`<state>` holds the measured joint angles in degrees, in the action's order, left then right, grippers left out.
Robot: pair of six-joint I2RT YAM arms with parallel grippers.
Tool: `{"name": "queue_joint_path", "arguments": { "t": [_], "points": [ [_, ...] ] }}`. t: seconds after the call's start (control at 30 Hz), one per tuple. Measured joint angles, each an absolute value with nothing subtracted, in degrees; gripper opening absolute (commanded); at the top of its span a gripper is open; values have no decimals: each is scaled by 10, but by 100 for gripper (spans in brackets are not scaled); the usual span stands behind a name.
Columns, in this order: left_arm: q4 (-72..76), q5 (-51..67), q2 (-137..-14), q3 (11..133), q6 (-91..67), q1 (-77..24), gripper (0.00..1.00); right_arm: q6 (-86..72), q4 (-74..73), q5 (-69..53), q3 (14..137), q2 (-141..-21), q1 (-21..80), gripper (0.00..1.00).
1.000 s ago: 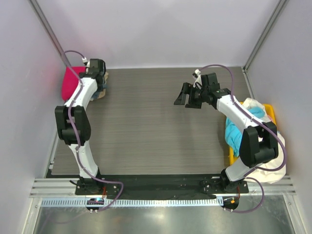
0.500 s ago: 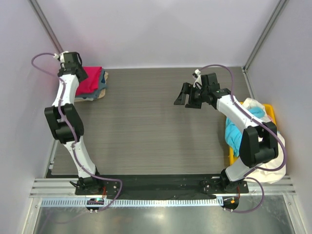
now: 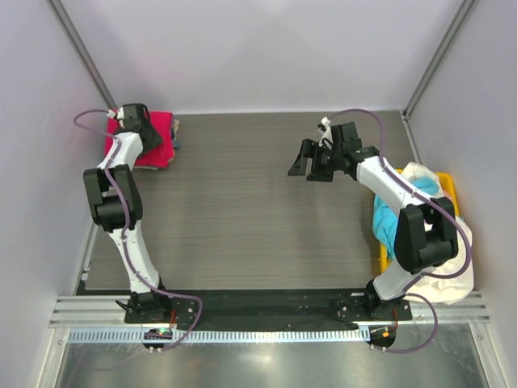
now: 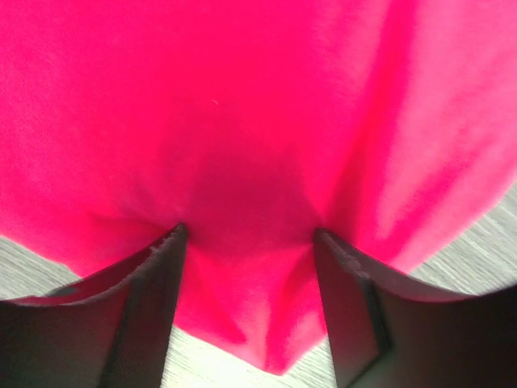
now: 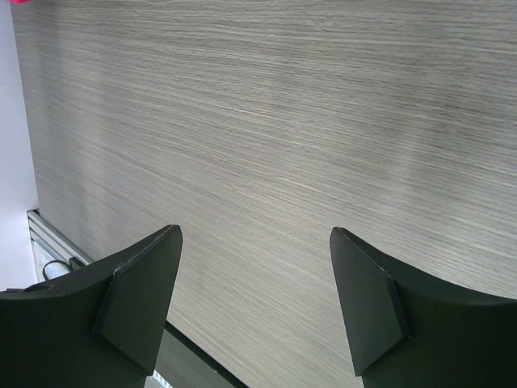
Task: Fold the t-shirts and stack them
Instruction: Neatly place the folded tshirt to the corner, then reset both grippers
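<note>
The bright red-pink t-shirt (image 3: pixel 155 147) lies spread on top of the stack at the table's far left corner. It fills the left wrist view (image 4: pixel 242 113). My left gripper (image 3: pixel 148 136) is down on it, jaws apart, with a ridge of red cloth between the fingers (image 4: pixel 246 234). A sliver of darker and tan cloth (image 3: pixel 174 129) shows at the stack's right edge. My right gripper (image 3: pixel 307 167) is open and empty above bare table at the middle right (image 5: pixel 254 234). A cyan t-shirt (image 3: pixel 392 222) and a cream-white one (image 3: pixel 420 174) lie heaped at the right.
A yellow bin (image 3: pixel 447 187) at the right edge holds the cyan and white cloth, and white cloth (image 3: pixel 444 284) spills over its near end. Lilac walls close in the left, back and right. The wood-grain table (image 3: pixel 242 202) lies between the arms.
My left gripper swung the red-pink shirt from hanging at the left wall over onto the stack, then came back down onto it. The right arm has barely moved.
</note>
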<state>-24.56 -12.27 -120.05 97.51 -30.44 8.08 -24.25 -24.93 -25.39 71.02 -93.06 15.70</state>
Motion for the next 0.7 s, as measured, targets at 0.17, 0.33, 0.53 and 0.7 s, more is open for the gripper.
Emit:
{"name": "queue_joint_path", "arguments": {
  "t": [0.17,0.33,0.53,0.7],
  "points": [
    [-269,-137,-1172,1002,-289,70,89,-243,-249,-254,710,-933,157,80],
    [-285,-155,-1058,1011,-268,46,100,-242,-249,-255,711,-942,157,80],
    [-273,-130,-834,905,-272,25,100,-243,-236,-263,711,-944,157,80],
    [-279,-84,-667,737,-283,28,100,-254,-200,-269,708,-940,165,78]
  ]
}}
